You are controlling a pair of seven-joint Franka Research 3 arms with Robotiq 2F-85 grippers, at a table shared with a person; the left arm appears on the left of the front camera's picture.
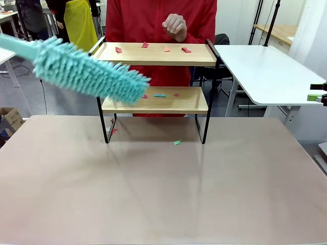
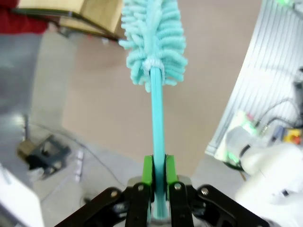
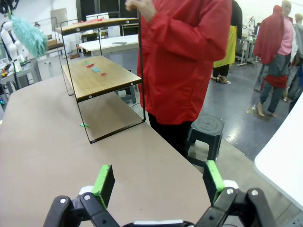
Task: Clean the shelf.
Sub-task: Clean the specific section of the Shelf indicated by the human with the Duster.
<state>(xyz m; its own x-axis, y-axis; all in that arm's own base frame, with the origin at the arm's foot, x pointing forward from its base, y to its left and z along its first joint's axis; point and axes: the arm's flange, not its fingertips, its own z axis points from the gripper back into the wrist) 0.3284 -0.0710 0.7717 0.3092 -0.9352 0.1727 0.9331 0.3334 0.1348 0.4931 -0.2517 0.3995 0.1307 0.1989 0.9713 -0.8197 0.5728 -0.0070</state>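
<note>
**Left gripper** (image 2: pixel 159 171): black linked body. Two fingers (image 2: pixel 147 170) faced with bright green pads. Round silver screws (image 2: pixel 140 187) sit at the link pivots, four visible across the knuckles.

**Right gripper** (image 3: pixel 159 182): same build. Black links, silver pivot screws, and a green pad on each finger with a pale grey collar at its base.

**Left arm** (image 2: pixel 267 165), seen from the left wrist view: white, smooth, rounded casing. One joint carries a green-lit ring.

**Person** (image 1: pixel 138 20): red long-sleeved jacket, plain, with no markings legible and the sleeves full to the wrist. Black trousers (image 3: pixel 173 132) below it.
</note>
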